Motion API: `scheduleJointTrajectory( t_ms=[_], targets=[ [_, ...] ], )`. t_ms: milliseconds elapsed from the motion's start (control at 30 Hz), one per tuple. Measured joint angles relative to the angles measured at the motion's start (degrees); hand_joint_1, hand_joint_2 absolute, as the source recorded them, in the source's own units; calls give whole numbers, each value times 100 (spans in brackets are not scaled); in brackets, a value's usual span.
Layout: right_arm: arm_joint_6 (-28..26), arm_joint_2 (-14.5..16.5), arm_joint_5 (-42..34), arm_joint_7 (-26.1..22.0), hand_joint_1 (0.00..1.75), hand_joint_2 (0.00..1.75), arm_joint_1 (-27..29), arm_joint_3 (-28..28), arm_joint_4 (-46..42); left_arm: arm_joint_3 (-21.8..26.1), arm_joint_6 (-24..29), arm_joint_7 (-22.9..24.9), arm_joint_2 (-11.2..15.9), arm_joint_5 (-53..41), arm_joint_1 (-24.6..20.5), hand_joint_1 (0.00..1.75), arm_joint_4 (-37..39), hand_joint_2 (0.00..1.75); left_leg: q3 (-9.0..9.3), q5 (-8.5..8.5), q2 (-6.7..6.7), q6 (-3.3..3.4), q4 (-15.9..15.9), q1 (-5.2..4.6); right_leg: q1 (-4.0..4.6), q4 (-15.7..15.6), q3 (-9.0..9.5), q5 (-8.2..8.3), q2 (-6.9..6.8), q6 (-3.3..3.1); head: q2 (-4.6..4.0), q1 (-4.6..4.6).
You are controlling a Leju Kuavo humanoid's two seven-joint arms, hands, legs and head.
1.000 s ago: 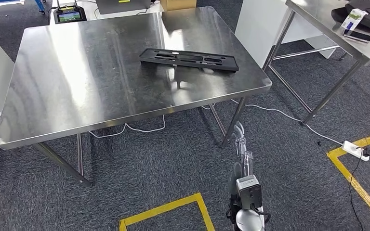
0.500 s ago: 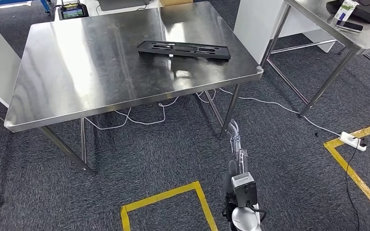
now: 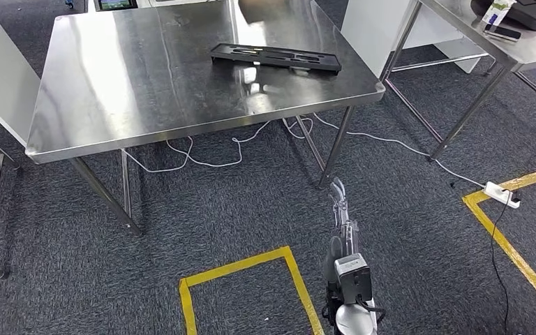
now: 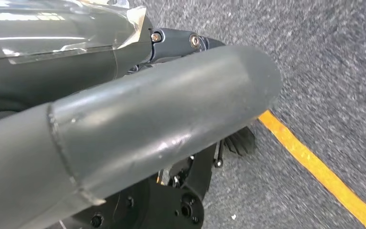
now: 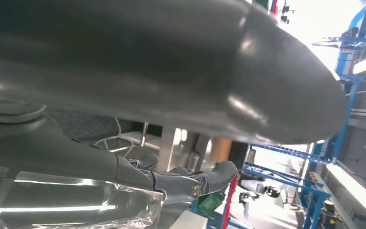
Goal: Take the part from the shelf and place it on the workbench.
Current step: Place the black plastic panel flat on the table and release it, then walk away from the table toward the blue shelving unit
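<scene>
The part (image 3: 276, 57), a long flat black plastic frame with cutouts, lies on the steel workbench (image 3: 146, 98) near its far right corner. My right hand (image 3: 340, 209) is held up in front of me over the carpet, well short of the bench, fingers stretched out and holding nothing. In the right wrist view the thick thumb (image 5: 181, 62) and dark fingers (image 5: 190, 183) stand apart with nothing between them. In the left wrist view my left hand (image 4: 124, 119) hangs above the carpet, its thumb and fingers (image 4: 76, 52) apart, with nothing in it.
A second steel table (image 3: 530, 52) with a few items stands at the right. White cables (image 3: 209, 157) trail under the workbench and a power strip (image 3: 500, 195) lies on the floor. Yellow tape (image 3: 251, 269) marks the carpet. A white panel (image 3: 0, 70) stands at the left.
The whole picture has shifted: the camera has moved back from the workbench, so more carpet shows. The part stays on the bench. My right hand is still held up with nothing in it.
</scene>
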Motion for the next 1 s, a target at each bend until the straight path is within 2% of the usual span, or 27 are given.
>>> scheduleJointTrajectory(
  t_ms=[67, 100, 133, 167, 200, 233, 267, 300, 333, 367, 400, 433, 467, 500, 533, 567, 600, 633, 667, 733, 800, 833, 867, 900, 933, 967, 1000],
  targets=[
    [-1, 1, 1, -1, 0, 0, -15, 3, 2, 0, -1, 0, -4, 0, -1, 0, 0, 0, -82, 106, -3, -52, -1, -10, 36, -902, 617, 55, 5, -41, 0, -2],
    [-2, 2, 1, -2, 0, 0, -20, 4, 2, 0, -2, 0, -6, 0, -1, 0, 0, 0, -99, 163, -3, -85, -13, -13, 64, -1213, 794, 29, 10, -84, 0, -3],
    [-5, 1, 1, -3, 0, 0, -22, 5, 3, 0, -5, 0, -9, 0, 0, 0, 0, 0, -109, 219, 0, -120, -32, -13, 99, -1389, 870, -7, 14, -127, 0, -2],
    [-9, -1, 1, -4, 0, 0, -19, 5, 4, 0, -12, 0, -11, -1, 4, 0, 0, 0, -115, 280, -1, -156, -58, -15, 119, -1439, 858, 20, 17, -164, 0, -2],
    [-14, 0, 1, -4, 0, 0, -17, 6, 8, 0, -22, -1, -13, -8, 6, 0, 0, 0, -131, 295, -3, -188, -69, -8, 78, -1441, 813, 72, 14, -206, 0, -3],
    [-17, 3, 1, -4, 0, 0, -18, 8, 10, -1, -34, -2, -12, -15, 9, 0, 0, 0, -167, 211, -8, -215, -23, -3, 45, -1448, 784, 127, 7, -262, 0, -9],
    [-21, 9, 2, -3, 0, 0, -16, 9, 13, -1, -45, -3, -11, -24, 12, 0, 0, 0, -221, 14, -14, -239, 117, 3, 6, -1459, 745, 191, -4, -333, 0, -18],
    [-25, 15, 2, -3, 0, 0, -14, 10, 15, -2, -54, -4, -9, -33, 11, 0, 0, 0, -295, -279, -20, -259, 378, 14, -21, -1461, 702, 251, -17, -394, 0, -27],
    [-28, 18, 2, -2, 0, 0, -8, 10, 15, -2, -60, -4, -5, -37, 12, 0, 0, 0, -379, -591, -26, -281, 737, 18, -4, -1458, 643, 310, -28, -437, 0, -32],
    [-32, 19, 2, -2, 0, 0, 0, 9, 15, -2, -64, -4, -3, -40, 13, 0, 0, 0, -447, -821, -30, -305, 1120, 27, 5, -1453, 574, 367, -38, -460, 0, -35],
    [-34, 19, 2, -2, 0, 0, 6, 9, 15, -2, -68, -4, 1, -42, 12, 0, 0, 0, -475, -914, -33, -329, 1429, 36, 13, -1442, 501, 421, -42, -456, 0, -34],
    [-36, 19, 2, -2, 0, 0, 12, 8, 15, -2, -72, -4, 5, -43, 12, 0, 0, 0, -431, -870, -32, -349, 1581, 50, 15, -1424, 426, 469, -45, -442, 0, -34],
    [-37, 19, 2, -1, 0, 0, 17, 8, 15, -2, -74, -4, 9, -44, 12, 0, 0, 0, -286, -728, -31, -364, 1525, 66, 10, -1392, 349, 505, -45, -424, 0, -34],
    [-37, 19, 2, -1, 0, 0, 20, 7, 15, -3, -76, -4, 13, -44, 10, 0, 0, 0, -41, -565, -29, -374, 1263, 84, 3, -1343, 274, 531, -44, -405, 0, -34],
    [-38, 19, 2, -1, 0, 0, 20, 7, 15, -3, -79, -4, 15, -44, 5, 0, 0, 0, 248, -506, -32, -381, 887, 98, 1, -1284, 200, 548, -42, -386, 0, -36],
    [-38, 19, 2, 0, 0, 0, 18, 6, 14, -4, -83, -4, 16, -44, 1, 0, 0, 0, 508, -511, -39, -378, 507, 99, 8, -1221, 133, 563, -42, -363, 0, -34],
    [-39, 19, 2, -1, 0, 0, 17, 5, 12, -4, -87, -4, 17, -45, -4, 0, 0, 0, 680, -569, -46, -368, 224, 91, 18, -1174, 83, 584, -43, -330, 0, -32],
    [-39, 20, 3, -1, 0, 0, 16, 5, 10, -4, -91, -5, 16, -46, -8, 0, 0, 0, 751, -648, -54, -355, 71, 72, 28, -1148, 44, 614, -45, -286, 0, -30],
    [-39, 20, 3, -2, 0, 0, 16, 5, 8, -4, -92, -6, 16, -47, -8, 0, 0, 0, 750, -651, -56, -329, 18, 51, 35, -1137, 19, 651, -46, -231, 0, -27],
    [-43, 17, 3, -2, 0, 0, 25, 2, 4, -5, -92, -6, 10, -60, -11, 0, 0, 0, 673, -573, -32, -209, -38, 57, 49, -1081, -63, 630, -37, -148, 0, -29],
    [-55, 12, 2, 2, 0, 0, 43, -5, -14, -12, -100, 3, 8, -96, -18, 0, -1, 0, 550, -431, 3, -57, -84, 68, 41, -733, -225, 293, -13, -172, 0, -9],
    [-63, 9, 0, 8, 0, 0, 58, -14, -29, -20, -107, 12, 9, -123, -21, 0, -2, 0, 478, -363, 12, -23, -86, 54, 21, -406, -329, 40, -2, -202, 0, -1],
    [-70, 6, -3, 16, 0, 0, 78, -26, -49, -29, -113, 24, 11, -145, -22, 0, -2, 0, 395, -294, 23, -9, -83, 51, 5, -35, -415, -174, 3, -207, 0, 12],
    [-76, 1, -6, 29, 0, 0, 103, -43, -68, -43, -119, 39, 12, -174, -22, 0, -2, 0, 309, -226, 31, -15, -80, 48, -7, 282, -460, -290, 5, -177, 0, 12],
    [-80, -7, -11, 43, 0, 0, 132, -67, -90, -59, -125, 55, 13, -203, -23, 0, -2, 0, 220, -155, 40, -29, -78, 46, -20, 471, -438, -296, 5, -118, 0, 12],
    [-82, -17, -20, 52, 0, 0, 160, -90, -112, -75, -131, 70, 14, -231, -23, 0, -2, 0, 134, -87, 47, -46, -76, 49, -34, 462, -321, -196, 5, -42, 0, 11],
    [-83, -27, -31, 61, 0, 0, 185, -117, -137, -92, -138, 83, 15, -260, -24, 0, -2, 0, 52, -17, 53, -71, -74, 54, -53, 259, -108, -50, 5, 31, 0, 12]
  ],
)
